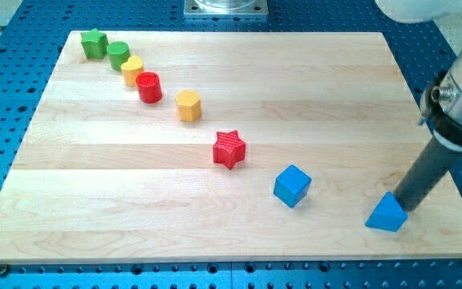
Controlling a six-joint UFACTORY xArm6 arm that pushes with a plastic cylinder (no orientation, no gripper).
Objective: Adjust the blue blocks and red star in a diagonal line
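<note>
— Where is my tip [400,205] right now?

— At the view's lower right; the dark rod comes down from the arm at the right edge, and its end sits just against the upper right side of the blue triangular block [387,214]; whether it truly touches I cannot tell, though no gap shows.

— And the state of a hand?

— There is none to report; the arm ends in that plain rod, so nothing spreads, presses together or pinches.

— The other task pieces?

— The blue cube [292,185] lies to the left of the triangular one and a little higher, clearly apart from it; the red star [229,148] lies further up and to the left, apart again; the three fall roughly along one slant running from the board's middle toward its lower right corner, the triangular block sitting slightly shallower than the slope of the other two.

— What else is on the wooden board [95,201]?

— A slanting row from the upper left corner: a green star [95,43]; a green cylinder [119,55] beside it; a yellow block [131,71] touching or nearly touching a red cylinder [148,87]; then a yellow hexagonal block [188,105] set a little apart, toward the red star.
</note>
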